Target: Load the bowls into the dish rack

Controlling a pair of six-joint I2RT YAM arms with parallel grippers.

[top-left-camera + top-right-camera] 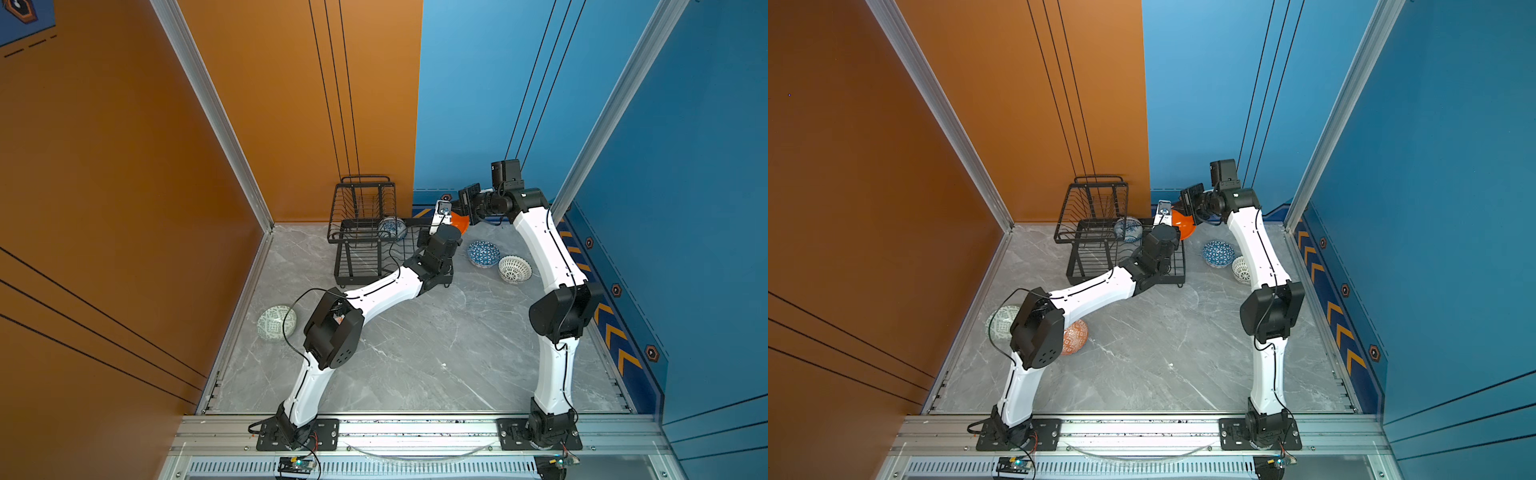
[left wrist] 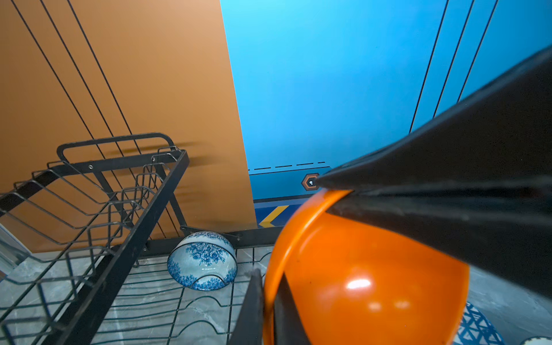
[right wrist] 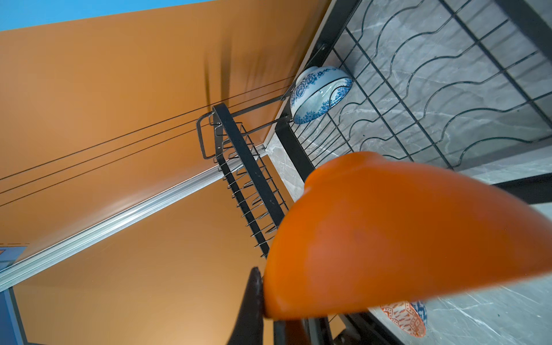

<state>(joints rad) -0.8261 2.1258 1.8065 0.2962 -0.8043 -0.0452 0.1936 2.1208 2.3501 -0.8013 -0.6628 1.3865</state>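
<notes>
A plain orange bowl (image 1: pixel 461 223) (image 1: pixel 1183 227) hangs tilted in the air just right of the black wire dish rack (image 1: pixel 360 237) (image 1: pixel 1096 235). My left gripper (image 2: pixel 268 301) is shut on its rim, one finger inside and one outside. My right gripper (image 3: pixel 267 313) is shut on the rim from the far side; its black fingers (image 2: pixel 448 185) cross the orange bowl (image 2: pixel 373 283) in the left wrist view. A blue-white floral bowl (image 1: pixel 392 228) (image 2: pixel 201 260) (image 3: pixel 319 95) stands on edge in the rack's wavy lower tray.
On the grey marble table, a blue-white triangle bowl (image 1: pixel 483 254) and a white lattice bowl (image 1: pixel 514 269) lie right of the rack. A pale green bowl (image 1: pixel 276 323) and an orange-white bowl (image 1: pixel 1074 336) lie near my left elbow. Walls stand close behind the rack.
</notes>
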